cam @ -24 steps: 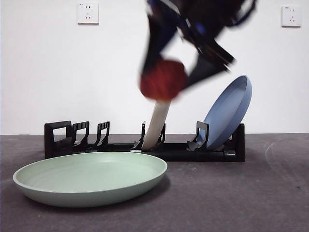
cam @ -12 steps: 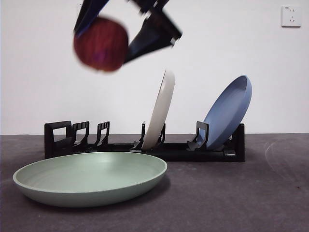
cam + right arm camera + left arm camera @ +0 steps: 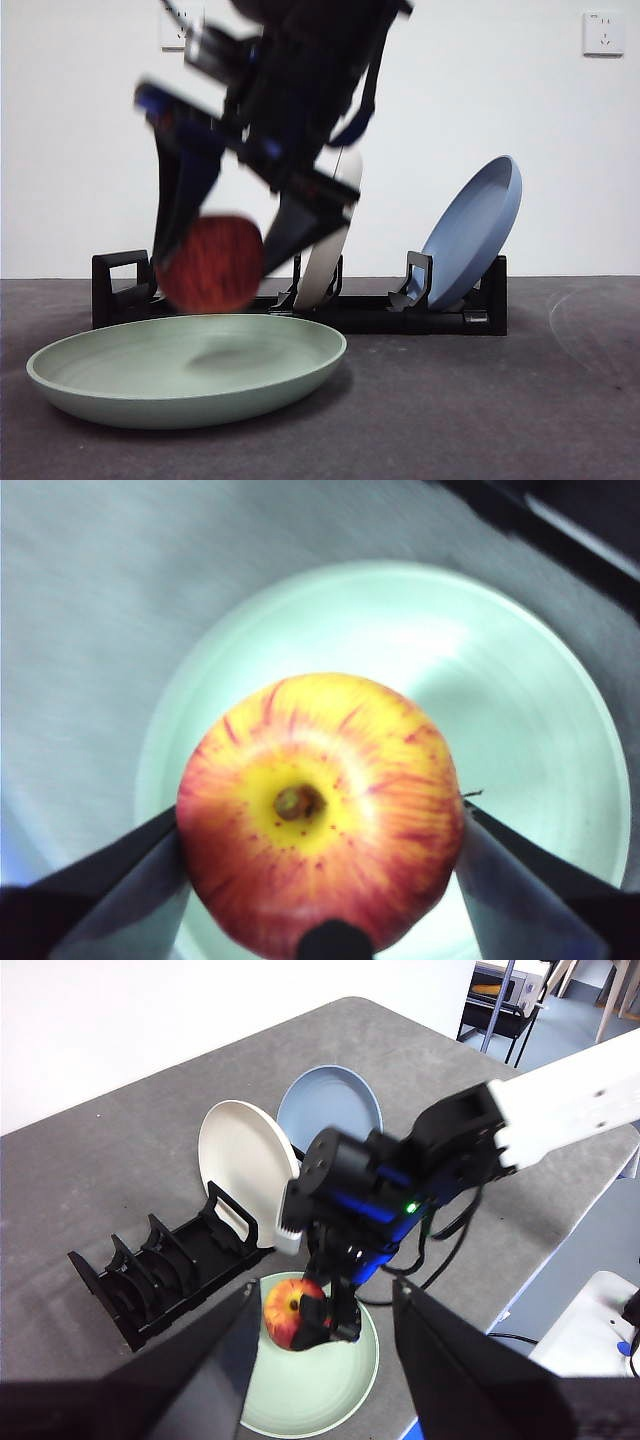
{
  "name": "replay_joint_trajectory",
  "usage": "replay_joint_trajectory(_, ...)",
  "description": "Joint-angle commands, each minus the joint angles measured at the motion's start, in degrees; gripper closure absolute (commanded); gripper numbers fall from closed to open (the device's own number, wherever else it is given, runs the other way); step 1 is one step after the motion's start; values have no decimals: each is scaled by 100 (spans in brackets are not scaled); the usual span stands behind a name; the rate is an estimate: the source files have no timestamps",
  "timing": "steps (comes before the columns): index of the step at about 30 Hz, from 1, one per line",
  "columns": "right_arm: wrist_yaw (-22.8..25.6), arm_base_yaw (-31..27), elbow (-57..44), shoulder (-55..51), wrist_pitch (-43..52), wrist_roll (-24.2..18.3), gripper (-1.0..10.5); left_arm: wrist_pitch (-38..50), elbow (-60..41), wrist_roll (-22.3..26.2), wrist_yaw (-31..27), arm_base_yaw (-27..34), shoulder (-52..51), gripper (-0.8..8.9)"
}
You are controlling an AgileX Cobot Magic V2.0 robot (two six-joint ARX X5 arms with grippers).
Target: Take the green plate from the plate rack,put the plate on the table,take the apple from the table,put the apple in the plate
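- The right gripper (image 3: 215, 262) has the apple (image 3: 210, 264) clamped between its two black jaws, one on each side of the fruit.
- In the right wrist view the apple (image 3: 320, 815) shows its yellow stem end toward the camera, red streaks running outward, with the green plate (image 3: 520, 680) spread out below it.
- From the front, the apple hangs just above the plate (image 3: 187, 369); it looks clear of the plate's surface, and a soft shadow lies in the dish under it.
- The plate lies flat on the worktop (image 3: 480, 410), near the front edge and toward the left, in front of the rack (image 3: 300, 300).
- The rack runs along the back of the worktop. A cream plate (image 3: 325, 255) stands nearly upright in a middle slot, partly hidden by the arm, and a blue plate (image 3: 475, 230) leans in a slot at the right end.
- The slots at the rack's left end hold nothing.
- The left gripper (image 3: 325, 1360) is raised well above the worktop, looking down on the scene; its jaws stand partly open with nothing between them.
- From up there the right arm (image 3: 560, 1110), white with a black wrist, reaches in over the plate (image 3: 330, 1400) with the apple (image 3: 290, 1313) in its gripper (image 3: 300, 1318).
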Motion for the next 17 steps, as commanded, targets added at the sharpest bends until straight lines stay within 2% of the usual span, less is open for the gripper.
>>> replay_joint_trajectory(1, 0, 15, -26, 291, -2, -105, 962, -9, 0, 68, 4, 9, 0, 594)
replay_joint_trajectory(13, -39, 26, -26, 785, -140, -127, 934, -9, -2, 72, 4, 9, 0, 594)
replay_joint_trajectory(15, -42, 26, -26, 785, -136, -122, 818, -9, -2, 72, 4, 9, 2, 594)
replay_joint_trajectory(17, -39, 24, -26, 785, -136, -101, 595, -9, -2, 72, 2, 9, 0, 594)
